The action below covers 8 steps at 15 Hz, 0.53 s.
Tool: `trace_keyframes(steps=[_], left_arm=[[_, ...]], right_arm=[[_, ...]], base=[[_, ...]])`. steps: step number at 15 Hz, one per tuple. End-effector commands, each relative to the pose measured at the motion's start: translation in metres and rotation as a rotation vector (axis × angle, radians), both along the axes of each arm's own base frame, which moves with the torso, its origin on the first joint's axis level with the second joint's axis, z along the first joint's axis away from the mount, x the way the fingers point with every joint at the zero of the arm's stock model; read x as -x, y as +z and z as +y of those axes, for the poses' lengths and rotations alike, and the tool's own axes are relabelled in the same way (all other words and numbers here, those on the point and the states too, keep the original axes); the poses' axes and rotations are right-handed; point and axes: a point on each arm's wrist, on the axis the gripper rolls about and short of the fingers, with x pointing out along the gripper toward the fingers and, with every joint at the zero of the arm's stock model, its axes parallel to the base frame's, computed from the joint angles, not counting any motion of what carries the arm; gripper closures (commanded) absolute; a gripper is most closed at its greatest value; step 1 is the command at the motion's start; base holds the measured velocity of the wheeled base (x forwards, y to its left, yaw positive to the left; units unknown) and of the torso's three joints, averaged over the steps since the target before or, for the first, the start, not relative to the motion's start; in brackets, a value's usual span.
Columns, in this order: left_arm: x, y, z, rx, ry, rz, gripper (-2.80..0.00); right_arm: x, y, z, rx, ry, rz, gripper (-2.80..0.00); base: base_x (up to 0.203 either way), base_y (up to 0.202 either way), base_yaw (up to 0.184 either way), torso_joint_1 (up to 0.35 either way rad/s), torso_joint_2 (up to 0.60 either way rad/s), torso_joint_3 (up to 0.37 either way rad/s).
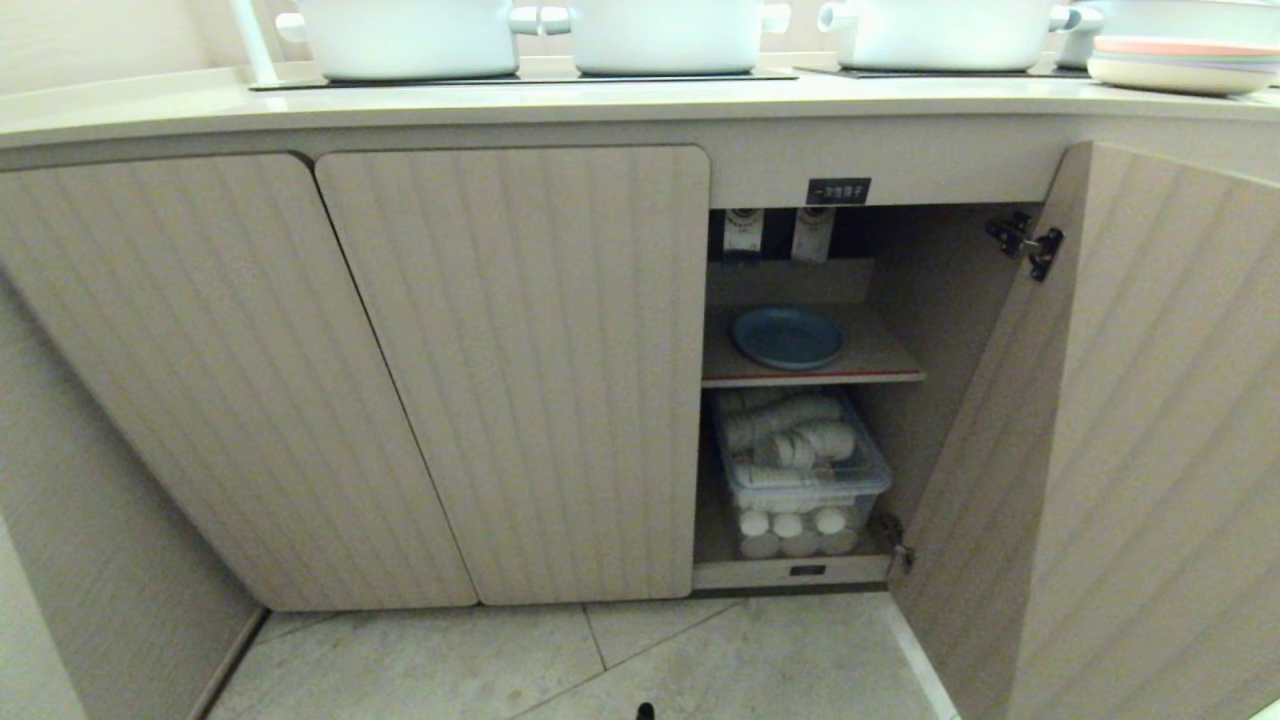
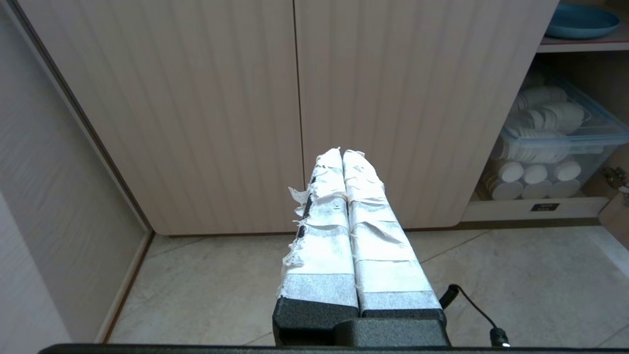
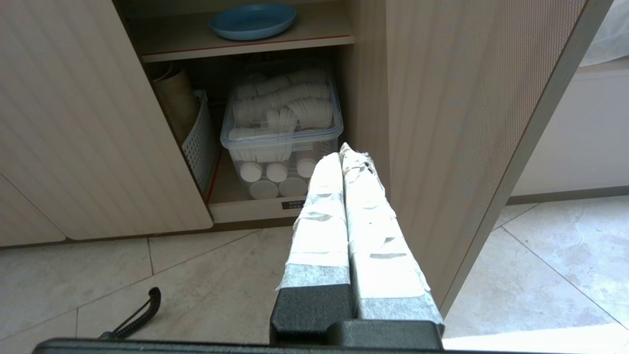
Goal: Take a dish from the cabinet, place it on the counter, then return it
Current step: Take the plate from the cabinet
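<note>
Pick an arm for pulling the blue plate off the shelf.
Right, probably. The right tool faces the open cabinet below the dish; the left tool faces closed doors, dish off to one side.

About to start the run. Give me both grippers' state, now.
Left gripper: closed, holding nothing.
Right gripper: closed, holding nothing.

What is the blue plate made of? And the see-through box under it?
The dish looks like matte plastic or glazed ceramic: smooth, even blue, no shine; I can't tell which. The storage box seems clear plastic, since white cups show through its walls.
</note>
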Motion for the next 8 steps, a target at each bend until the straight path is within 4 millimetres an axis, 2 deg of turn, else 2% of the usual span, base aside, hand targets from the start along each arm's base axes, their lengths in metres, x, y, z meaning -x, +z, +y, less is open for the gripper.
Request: trace_keyframes(steps=[1,8], left_arm=[[0.0,0.0,0.0,0.0,0.0,0.0,0.0],[0.0,0.0,0.0,0.0,0.002,0.0,0.0]], right_arm=[[0.0001,0.0001,0.0,-0.001,0.0,-0.001,0.0],[0.0001,0.0001,0.0,-0.001,0.0,-0.001,0.0]], base=[[0.0,0.0,0.0,0.0,0.0,0.0],[0.0,0.0,0.0,0.0,0.0,0.0]])
